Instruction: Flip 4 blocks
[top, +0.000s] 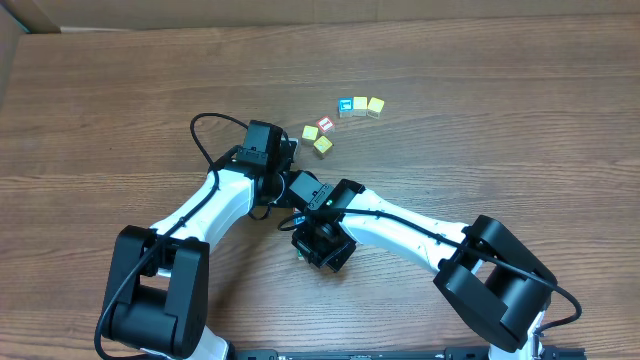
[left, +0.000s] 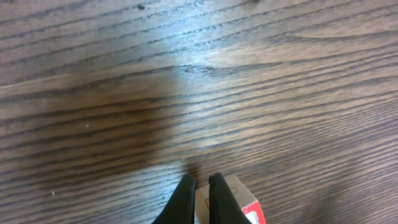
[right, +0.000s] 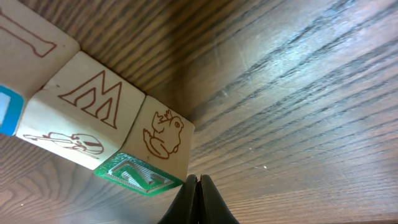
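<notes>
My right claw (right: 198, 179) is pinched fully together, its two black fingers meeting in a thin seam with nothing between them. The tips sit just beside the lower corner of the pale wooden cube with a raised green-framed "Z" face (right: 134, 175); I cannot tell whether they touch it. This Z cube is smooth, square-edged light wood, and its adjoining face carries a brown outline of a frog. Pressed against the Z cube is a pale wooden cube engraved with an "M" (right: 93, 93). Past that in the same row is a third pale cube (right: 25, 34), showing part of a serifed stroke and a sliver of blue frame.

My left claw (left: 200, 182) is closed down to a narrow slit and grips nothing, its fingers angled towards the dark, streaky wood-grain table (left: 186, 74). A pale wooden cube with a red-bordered face (left: 244, 202) lies under the tips, its letter out of view.

From above, my right forearm bends low over the Z cube and hides it, and my left arm reaches just beyond it. Farther beyond the Z cube lie a red-faced cube (top: 324, 124) and two plain yellow cubes (top: 310, 132). Farthest is a tight row of a blue-faced cube (top: 345, 104) and two more yellow ones (top: 367, 104). Their lettering is too small to read.
</notes>
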